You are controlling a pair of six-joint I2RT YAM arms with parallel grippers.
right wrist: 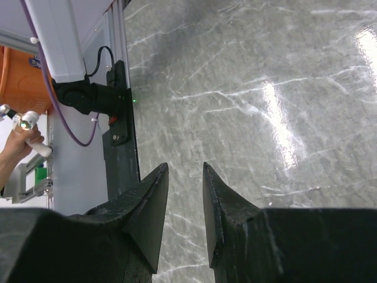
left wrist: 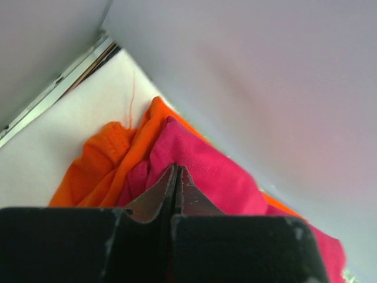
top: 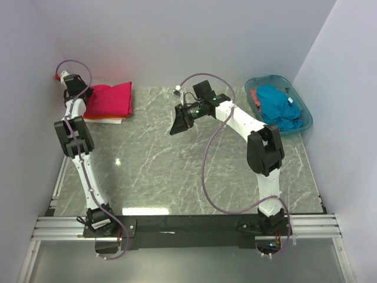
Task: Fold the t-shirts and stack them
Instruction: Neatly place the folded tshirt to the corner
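Marble-patterned grey table (top: pixel 177 177) fills the top view, glossy and flat, walled in on three sides by pale panels. At 10 o'clock, tight in the far corner, lies the magenta-red t-shirt (top: pixel 112 99), folded into a soft square on the orange t-shirt (top: pixel 109 120), of which only a thin strip shows at the 6 o'clock edge. The left gripper (top: pixel 84 93) sits at the 9 o'clock edge of that stack, close to the wall with little side room. At 2 o'clock the translucent teal basket (top: pixel 306 121) rests against the right wall, the teal-blue t-shirt (top: pixel 277 106) crumpled inside it. The right gripper (top: pixel 175 127) hangs over bare table near 12 o'clock. The centre and near half of the table lie open.

Left wrist view: the black fingers (left wrist: pixel 153 200) are pressed together to a single seam, their tips over rumpled magenta-red cloth. Whether any fabric is pinched I cannot tell. Orange cloth bunches at 9 o'clock, one loose thread trailing up from it, and smooth wall crowds in from 12 to 3 o'clock.

Right wrist view: the two pointed, matte black fingers (right wrist: pixel 147 206) stand apart with a clear gap and nothing between them, above polished veined stone. The table's metal edge rail runs at 9 to 11 o'clock.
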